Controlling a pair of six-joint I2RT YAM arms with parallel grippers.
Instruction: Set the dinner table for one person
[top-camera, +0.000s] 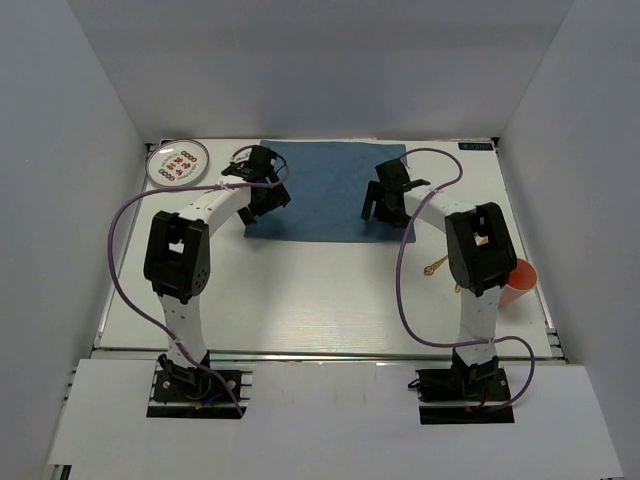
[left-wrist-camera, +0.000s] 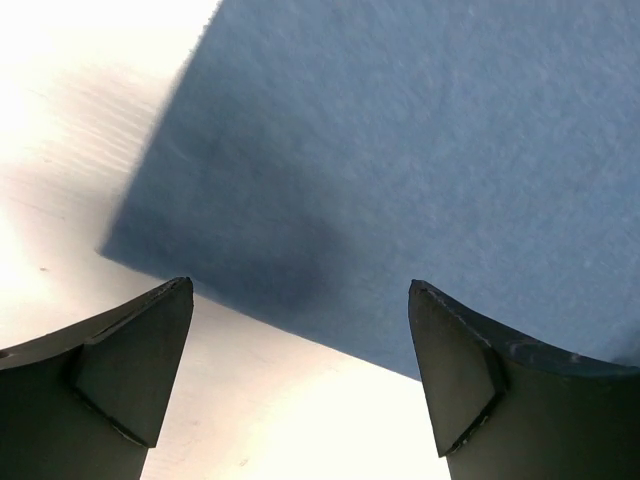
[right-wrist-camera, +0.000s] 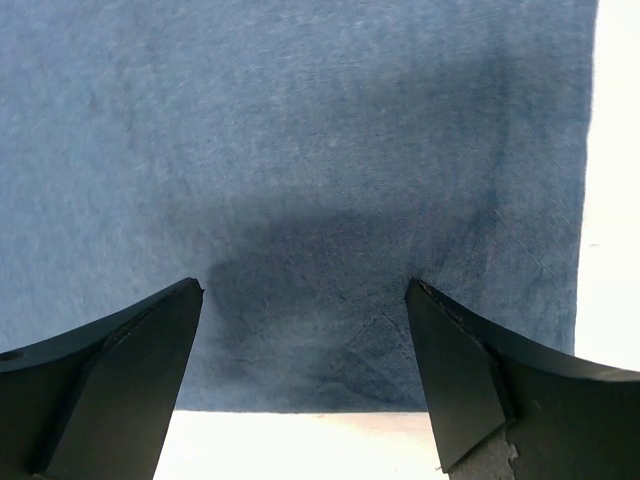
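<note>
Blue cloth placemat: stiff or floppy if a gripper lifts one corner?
Probably floppy: the blue cloth placemat lies thin and flat on the white tabletop, so a lifted corner should drape. Its fuzzy weave suggests decent grip. Likely light; a push may bunch it.

A blue cloth placemat (top-camera: 325, 190) lies flat at the far middle, its edges straight. A round white plate (top-camera: 178, 162) with red markings sits at the far left, near the placemat's corner but apart from it. At the right, an orange cup (top-camera: 518, 283) is partly hidden. A small gold utensil (top-camera: 437, 265) lies nearby, apart from the cup, type indeterminable.
</note>
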